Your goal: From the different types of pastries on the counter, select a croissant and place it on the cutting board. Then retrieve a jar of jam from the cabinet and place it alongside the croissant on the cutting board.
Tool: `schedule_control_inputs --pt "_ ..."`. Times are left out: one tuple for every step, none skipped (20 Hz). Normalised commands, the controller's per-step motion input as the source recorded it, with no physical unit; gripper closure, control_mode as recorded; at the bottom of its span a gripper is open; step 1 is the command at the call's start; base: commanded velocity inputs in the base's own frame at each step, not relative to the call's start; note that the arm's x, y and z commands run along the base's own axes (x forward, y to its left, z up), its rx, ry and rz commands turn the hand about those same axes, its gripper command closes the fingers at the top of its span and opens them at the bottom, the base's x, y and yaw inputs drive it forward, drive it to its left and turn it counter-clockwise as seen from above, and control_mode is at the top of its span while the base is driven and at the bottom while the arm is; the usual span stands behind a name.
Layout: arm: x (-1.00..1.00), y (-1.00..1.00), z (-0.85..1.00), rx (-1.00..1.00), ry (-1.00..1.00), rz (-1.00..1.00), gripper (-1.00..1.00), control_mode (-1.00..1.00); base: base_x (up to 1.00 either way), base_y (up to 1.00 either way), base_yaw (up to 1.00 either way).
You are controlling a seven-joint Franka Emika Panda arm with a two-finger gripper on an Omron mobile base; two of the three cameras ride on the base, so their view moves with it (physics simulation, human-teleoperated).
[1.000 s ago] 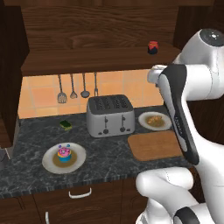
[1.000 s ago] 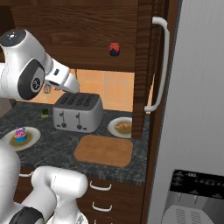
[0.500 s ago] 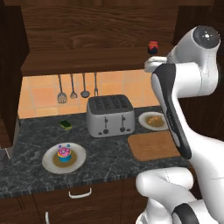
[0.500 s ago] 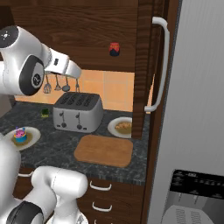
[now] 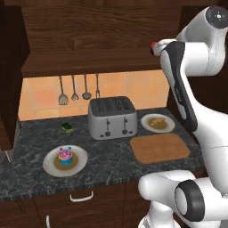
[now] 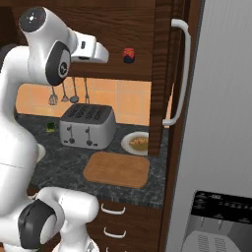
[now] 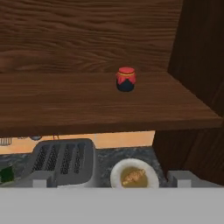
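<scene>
The jar of jam (image 7: pixel 126 79), red-topped with a dark body, stands upright on the cabinet shelf (image 7: pixel 87 103), toward its right end. My gripper (image 6: pixel 103 52) hovers at shelf height to the left of the jar (image 6: pixel 128 55), pointing at it from a distance, open with nothing between its fingertips (image 7: pixel 42 178). The croissant (image 7: pixel 133 176) lies on a round white plate (image 5: pixel 157 123) on the counter (image 5: pixel 31 142), just behind the cutting board (image 5: pixel 159 148). On another white plate at the left sits the frosted cake (image 5: pixel 65 156).
A silver toaster (image 5: pixel 111 118) stands left of the croissant plate, below the shelf. Utensils (image 5: pixel 74 89) hang on the tiled wall. A small green thing (image 5: pixel 67 127) lies near the toaster. The cabinet side wall (image 7: pixel 197 65) and a tall fridge (image 6: pixel 221 123) close off the right.
The arm has swung up from toaster height, lifting the hand to the level of the cabinet shelf and turning it toward the jar. The jaws stayed wide.
</scene>
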Motion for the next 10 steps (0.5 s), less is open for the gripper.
schedule_control_inputs --pt "0.00 -0.69 -0.01 0.00 -0.15 0.21 -1.00 -1.00 0.00 0.00 0.00" --pt "-0.18 -0.10 0.00 0.06 -0.16 0.00 -1.00 -1.00 0.00 0.00 0.00" --pt "-0.04 0.00 0.00 0.00 -0.13 0.00 -1.00 -1.00 0.00 0.00 0.00" --pt "0.00 -0.31 -0.09 0.00 -0.13 0.00 -1.00 -1.00 0.00 0.00 0.00" --pt "0.00 -0.31 -0.07 0.00 -0.10 0.00 -1.00 -1.00 0.00 0.00 0.00" --pt "-0.09 -0.06 0.00 0.00 -0.01 0.00 -1.00 -1.00 0.00 0.00 0.00" --pt "0.00 -0.07 0.00 0.00 0.00 0.00 -1.00 -1.00 0.00 0.00 0.00" --pt "0.00 -0.06 0.00 0.00 0.00 -0.03 -1.00 -1.00 0.00 0.00 0.00" --pt "0.00 -0.21 -0.03 0.00 0.00 -0.03 -1.00 -1.00 0.00 0.00 0.00" --pt "0.00 -0.24 0.00 0.00 0.00 -0.02 -1.00 -1.00 0.00 0.00 0.00"
